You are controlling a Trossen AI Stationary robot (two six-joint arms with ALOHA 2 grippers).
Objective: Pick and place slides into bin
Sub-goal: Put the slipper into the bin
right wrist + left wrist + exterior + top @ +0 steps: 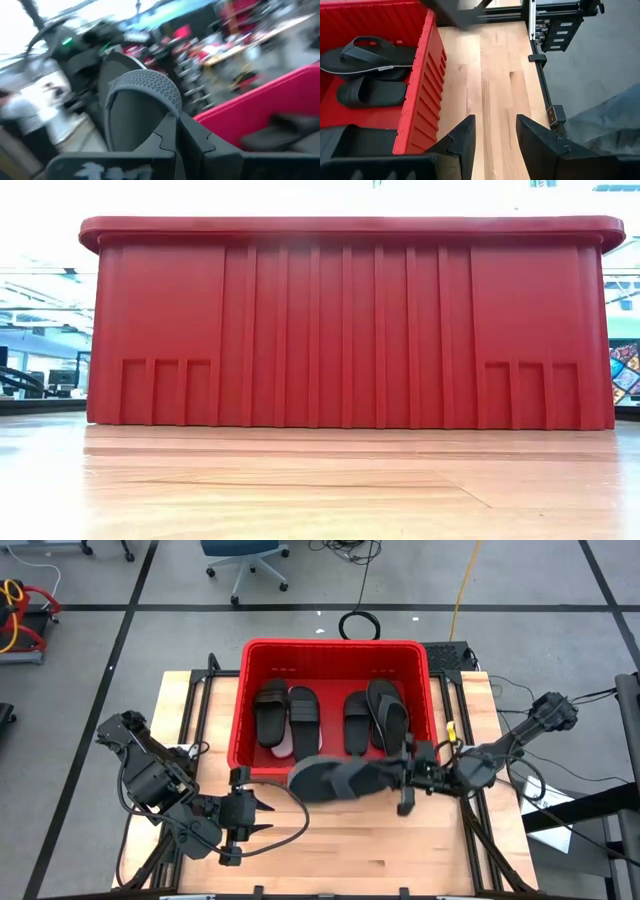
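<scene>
From above, the right pincer (400, 780) is pinching a black slide (335, 778), holding it over the near rim of the red bin (262, 648). Several slides (300, 717) are lying inside. The left pincer (262, 818) is waiting partly open over the table (340, 850). The low camera is showing only the bin's wall (350, 330). The left wrist camera is showing partly open fingers (462, 142) beside the bin. The right wrist camera is showing the pinched slide (142, 97).

I work in a robotics lab or workshop. My wooden table (330, 850) sits on a black metal frame over a grey concrete floor (560, 580) marked with dark tape lines. Beyond the table's far edge stands a blue rolling office chair (245, 558), with loose cables (350, 550) and a yellow cord (465, 580) trailing nearby. Level across the table, cluttered benches and equipment fill the room behind.
</scene>
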